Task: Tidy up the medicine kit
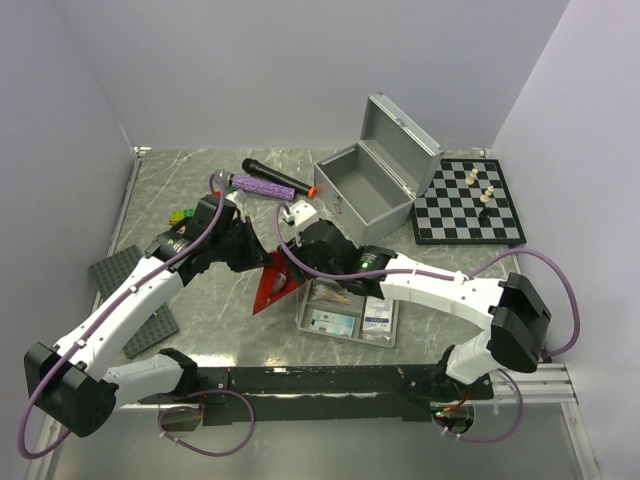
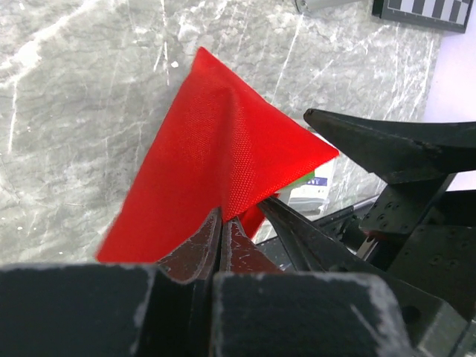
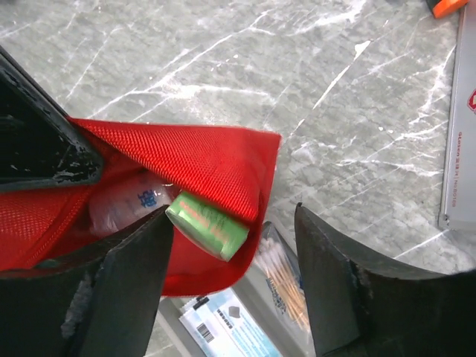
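The red pouch [image 1: 270, 288] hangs in the air left of the grey divided tray [image 1: 385, 338], its mouth lifted. My left gripper [image 2: 222, 217] is shut on a fold of the red pouch [image 2: 216, 149] and holds the mouth up. My right gripper [image 3: 233, 211] stands open at the pouch [image 3: 201, 160] mouth. A small green box [image 3: 208, 223] pokes out of the mouth, close to the left finger [image 3: 137, 275]. Deeper inside the pouch is a clear packet with blue print [image 3: 126, 204]. The silver-grey metal case [image 1: 372, 185] stands open behind.
In the tray lie a cotton-swab packet [image 3: 284, 281] and a white-and-blue packet [image 3: 223, 323]. A chessboard [image 1: 468, 205] is at the right, a dark studded plate [image 1: 125, 300] at the left. A black and purple stick [image 1: 265, 183] lies at the back.
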Tool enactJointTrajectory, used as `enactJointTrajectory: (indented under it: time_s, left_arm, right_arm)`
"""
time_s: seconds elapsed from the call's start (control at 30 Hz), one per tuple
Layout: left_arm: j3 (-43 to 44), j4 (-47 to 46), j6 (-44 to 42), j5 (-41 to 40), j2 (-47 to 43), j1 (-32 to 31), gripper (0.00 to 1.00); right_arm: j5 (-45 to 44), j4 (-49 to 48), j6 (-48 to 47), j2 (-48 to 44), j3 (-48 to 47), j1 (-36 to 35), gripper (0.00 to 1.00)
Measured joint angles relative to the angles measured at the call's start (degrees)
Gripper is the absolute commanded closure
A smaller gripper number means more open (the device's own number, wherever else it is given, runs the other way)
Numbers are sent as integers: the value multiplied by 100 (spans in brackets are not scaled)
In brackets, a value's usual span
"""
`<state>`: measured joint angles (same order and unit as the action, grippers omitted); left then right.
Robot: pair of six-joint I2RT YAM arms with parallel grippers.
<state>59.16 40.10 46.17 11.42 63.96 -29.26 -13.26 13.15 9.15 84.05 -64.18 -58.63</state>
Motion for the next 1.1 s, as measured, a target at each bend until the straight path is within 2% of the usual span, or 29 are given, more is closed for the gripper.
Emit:
enactJointTrajectory:
  time_s: [0.3, 0.5, 0.53, 0.67, 0.7, 0.93, 1.1]
  left_arm:
    - [-7, -52, -70, 214, -15, 2, 99]
    - [-107, -201, -151, 431, -111, 0, 99]
    - [-120, -238, -153, 463, -122, 0, 99]
    - [-173, -348, -153, 597, -151, 0, 99]
    - [-173, -352, -153, 621, -155, 2, 99]
    - [-175, -450, -157, 739, -254, 0, 99]
    - [-184, -520, -199, 822, -267, 0, 99]
  right_arm:
    - [17, -22, 46, -894, 101, 0, 37]
    - [50, -87, 133, -1351, 474, 4, 34]
    - [94, -87, 146, -1340, 540, 7, 35]
    - [245, -22, 170, -1281, 656, 11, 58]
    - [264, -26, 170, -1266, 656, 11, 59]
    - [647, -61, 140, -1182, 654, 13, 53]
    - [946, -120, 57, -1156, 654, 13, 37]
